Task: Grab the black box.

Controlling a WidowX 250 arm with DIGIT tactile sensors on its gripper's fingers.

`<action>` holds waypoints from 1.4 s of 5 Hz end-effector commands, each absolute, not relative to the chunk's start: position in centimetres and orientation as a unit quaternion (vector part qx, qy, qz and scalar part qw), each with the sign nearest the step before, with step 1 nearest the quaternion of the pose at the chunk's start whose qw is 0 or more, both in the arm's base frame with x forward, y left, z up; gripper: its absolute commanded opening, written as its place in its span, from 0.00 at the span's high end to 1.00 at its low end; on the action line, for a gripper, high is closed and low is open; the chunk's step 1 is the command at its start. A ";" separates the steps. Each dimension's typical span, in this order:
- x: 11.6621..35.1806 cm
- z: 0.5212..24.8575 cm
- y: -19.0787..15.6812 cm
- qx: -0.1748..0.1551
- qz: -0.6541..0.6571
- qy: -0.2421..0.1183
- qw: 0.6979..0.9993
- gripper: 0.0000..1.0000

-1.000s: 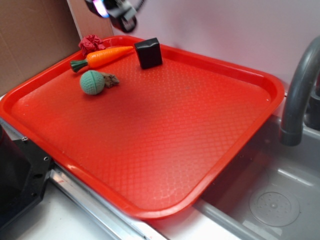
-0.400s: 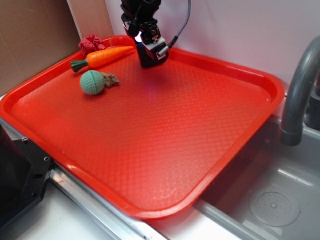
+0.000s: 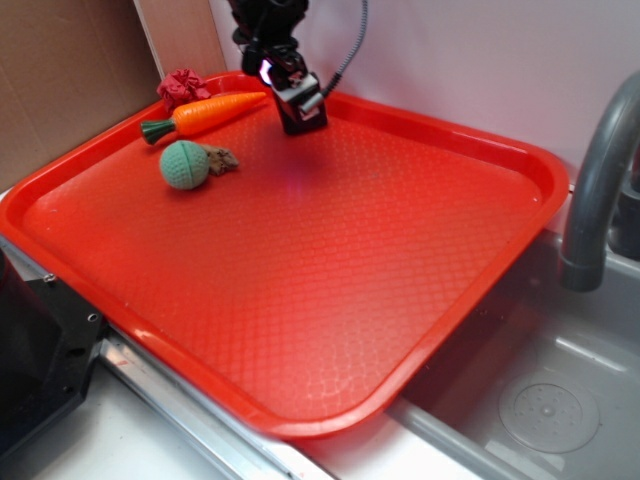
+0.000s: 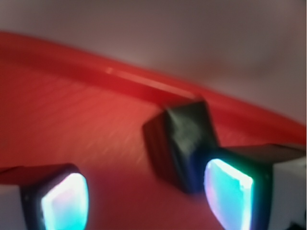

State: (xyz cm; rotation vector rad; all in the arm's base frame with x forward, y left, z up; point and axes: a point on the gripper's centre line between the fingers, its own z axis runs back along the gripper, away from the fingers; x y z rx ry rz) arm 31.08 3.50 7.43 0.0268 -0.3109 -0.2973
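Jaws wide apart, with a big gap between the two glowing pads (image 4: 64, 203). Nothing pinched yet. Gripper (image 4: 144, 196) low over the far end of the red tray (image 3: 520, 165), right at the black box (image 4: 184, 143). In the wrist view, black box sitting tilted between the pads, closer to the right pad and partly behind it, well apart from the left pad. Blurry there, so cannot tell if the right pad touches the box. Box close to the tray's far rim.

From the outside view, gripper (image 3: 297, 105) pointing down, and the black box mostly hidden behind it. Thin cable curving up from the arm.

A bit to the left, orange toy carrot (image 3: 205, 113) lying on its side, green stem end pointing left. Red crumpled thing (image 3: 183, 87) just behind the carrot, near the tray's corner. Green knitted ball (image 3: 184, 164) in front of the carrot, with a small brown bit (image 3: 222, 159) touching its right side. All well apart from the jaws.

Tray lying over a grey sink (image 3: 550, 400). Grey tap (image 3: 600, 180) on the right. Brown cardboard (image 3: 70, 70) at the far left.
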 end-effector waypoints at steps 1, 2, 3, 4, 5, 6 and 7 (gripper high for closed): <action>30.7 11.1 5.2 0.024 -0.129 -0.201 0.971 0.00; 32.8 9.2 5.8 0.013 -0.134 -0.188 0.973 0.00; 34.0 7.6 5.4 0.007 -0.147 -0.172 0.974 0.00; 35.1 5.8 4.6 0.002 -0.158 -0.154 0.975 0.00; 34.9 5.3 3.9 -0.010 -0.158 -0.145 0.977 1.00; 33.9 5.2 3.3 -0.012 -0.159 -0.145 0.976 1.00; 32.6 6.2 2.8 -0.009 -0.156 -0.144 0.977 1.00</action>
